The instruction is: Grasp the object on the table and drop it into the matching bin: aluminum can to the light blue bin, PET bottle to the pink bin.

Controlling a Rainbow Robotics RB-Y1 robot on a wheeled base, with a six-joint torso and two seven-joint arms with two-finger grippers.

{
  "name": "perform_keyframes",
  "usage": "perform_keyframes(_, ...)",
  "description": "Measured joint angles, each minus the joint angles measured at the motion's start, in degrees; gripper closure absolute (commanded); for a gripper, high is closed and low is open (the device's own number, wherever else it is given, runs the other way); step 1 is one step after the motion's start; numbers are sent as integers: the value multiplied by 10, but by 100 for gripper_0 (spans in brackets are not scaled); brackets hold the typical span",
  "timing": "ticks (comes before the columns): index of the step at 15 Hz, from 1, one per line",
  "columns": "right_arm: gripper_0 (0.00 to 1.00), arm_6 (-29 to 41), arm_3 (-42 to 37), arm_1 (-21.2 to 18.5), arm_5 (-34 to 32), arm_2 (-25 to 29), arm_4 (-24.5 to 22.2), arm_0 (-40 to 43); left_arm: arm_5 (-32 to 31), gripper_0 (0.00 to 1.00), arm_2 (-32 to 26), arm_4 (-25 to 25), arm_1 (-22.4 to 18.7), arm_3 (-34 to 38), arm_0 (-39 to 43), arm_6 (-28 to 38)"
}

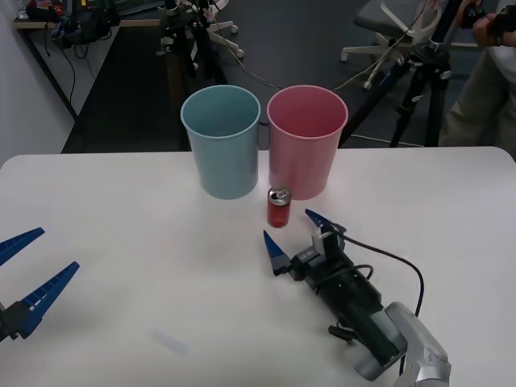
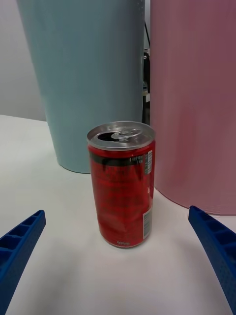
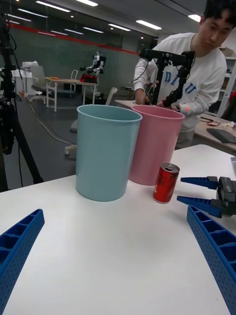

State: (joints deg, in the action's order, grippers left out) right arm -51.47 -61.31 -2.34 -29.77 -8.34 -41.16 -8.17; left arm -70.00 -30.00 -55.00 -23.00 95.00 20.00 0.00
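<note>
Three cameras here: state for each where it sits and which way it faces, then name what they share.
Front view: above the arms, looking down at the table; left gripper open at the near left, right gripper open just short of the red can.
Right wrist view: low behind its own fingers, facing the can and both bins.
Left wrist view: high at the table's left, looking across at the bins and the right gripper.
Shared: can, light blue bin, pink bin.

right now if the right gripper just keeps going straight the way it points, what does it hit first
Most likely the red can. The right gripper is open and aimed at it, and the can stands upright between the lines of the two fingers. The pink bin is right behind the can; the light blue bin stands beside it.
</note>
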Motion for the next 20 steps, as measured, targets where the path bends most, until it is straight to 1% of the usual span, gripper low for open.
perform_keyframes(5, 0, -8, 17, 17, 32, 1, 1, -29, 0, 0, 0, 0, 0, 0, 0, 0)
perform_keyframes(16, 0, -20, 115, 33, 37, 15, 15, -115, 0, 0, 0, 0, 0, 0, 0, 0)
perform_keyframes(20, 0, -25, 121, 33, 37, 16, 15, -121, 0, 0, 0, 0, 0, 0, 0, 0)
